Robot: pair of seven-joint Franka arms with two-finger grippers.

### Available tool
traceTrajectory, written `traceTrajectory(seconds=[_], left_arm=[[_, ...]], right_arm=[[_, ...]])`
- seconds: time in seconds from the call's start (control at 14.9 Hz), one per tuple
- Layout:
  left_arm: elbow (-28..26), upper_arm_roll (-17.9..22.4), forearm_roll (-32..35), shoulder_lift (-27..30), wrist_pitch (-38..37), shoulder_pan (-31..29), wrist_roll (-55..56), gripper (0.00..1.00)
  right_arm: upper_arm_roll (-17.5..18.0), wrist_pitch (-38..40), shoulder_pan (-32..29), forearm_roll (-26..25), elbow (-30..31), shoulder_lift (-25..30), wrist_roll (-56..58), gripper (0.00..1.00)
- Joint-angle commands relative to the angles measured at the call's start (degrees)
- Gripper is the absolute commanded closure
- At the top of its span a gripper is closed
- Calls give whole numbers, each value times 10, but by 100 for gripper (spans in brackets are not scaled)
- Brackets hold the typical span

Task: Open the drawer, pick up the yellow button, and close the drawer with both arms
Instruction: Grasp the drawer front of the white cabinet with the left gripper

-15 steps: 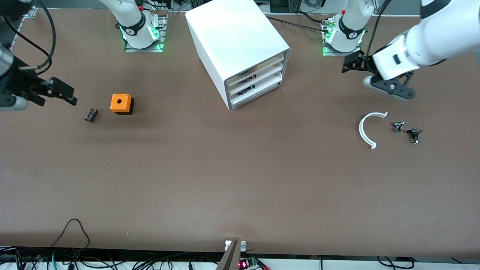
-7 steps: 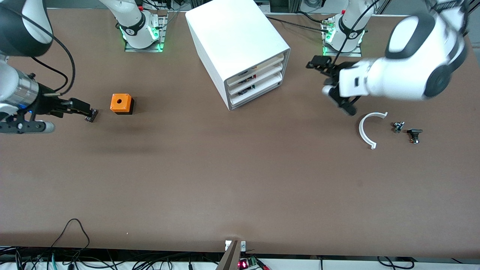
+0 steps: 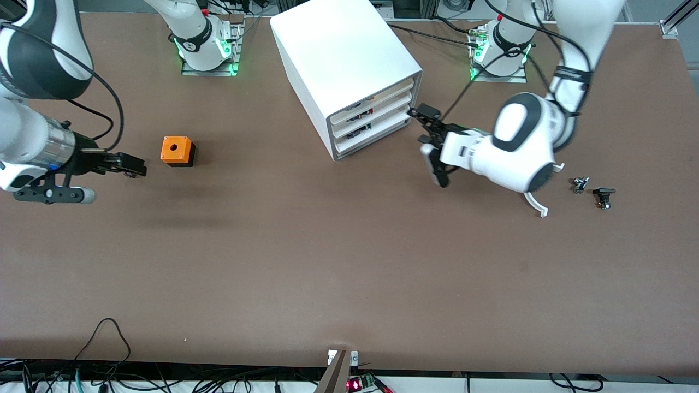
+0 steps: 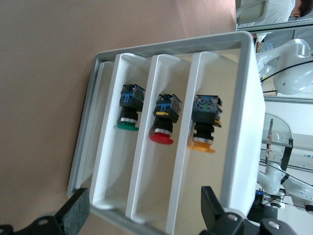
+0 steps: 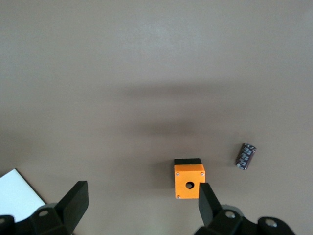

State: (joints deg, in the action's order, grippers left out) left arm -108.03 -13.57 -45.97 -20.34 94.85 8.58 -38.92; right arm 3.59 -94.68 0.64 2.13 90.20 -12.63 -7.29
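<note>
The white cabinet (image 3: 349,54) stands at the table's back middle. Its three trays sit inside the frame, and the drawer (image 3: 394,89) is the uppermost one. In the left wrist view the drawer (image 4: 222,73) holds the button (image 4: 202,142), with its orange-yellow cap and black-and-blue body. My left gripper (image 3: 430,146) hovers open just in front of the tray fronts with nothing between its fingers. In its own view the left gripper (image 4: 144,215) faces the trays' ends. My right gripper (image 3: 136,165) is open and empty over the table beside the orange cube (image 3: 176,150).
The two lower trays hold a red button (image 4: 163,132) and a green one (image 4: 127,122). A small black component (image 5: 245,155) lies near the orange cube (image 5: 189,181). A white curved piece (image 3: 538,206) and two small dark parts (image 3: 580,184), (image 3: 603,195) lie toward the left arm's end.
The left arm has swung from its end of the table to the cabinet's front. The right gripper has moved toward the orange cube, over the black component. Both stayed open.
</note>
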Motion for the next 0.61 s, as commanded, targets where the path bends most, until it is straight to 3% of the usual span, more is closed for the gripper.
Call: traceTrajectory(seconds=[0.0,0.13,0.27,0.34,0.47,0.54], left_arm=[[-61,-8,-43,29,34,-3,-43,0],[-109,-8,-96,31,53,-3,-111,1],[-120,-11,-114,38,60,0,-126,2],[-120,-18,-116,38,61,-1,-125,10],[-124,-20,-119,39,58,-5,-123,42],[-129,-22,-120,42,58,-4,-120,43]], right_arm=[[4,2,8,1,-3,-2,-21,0],[5,0,12,2,-5,-6,-23,0],[5,-1,15,4,-6,-6,-41,0],[5,-1,16,4,-7,-6,-51,0],[5,0,25,3,-16,-7,-61,0],[5,0,30,3,-19,-8,-69,0]])
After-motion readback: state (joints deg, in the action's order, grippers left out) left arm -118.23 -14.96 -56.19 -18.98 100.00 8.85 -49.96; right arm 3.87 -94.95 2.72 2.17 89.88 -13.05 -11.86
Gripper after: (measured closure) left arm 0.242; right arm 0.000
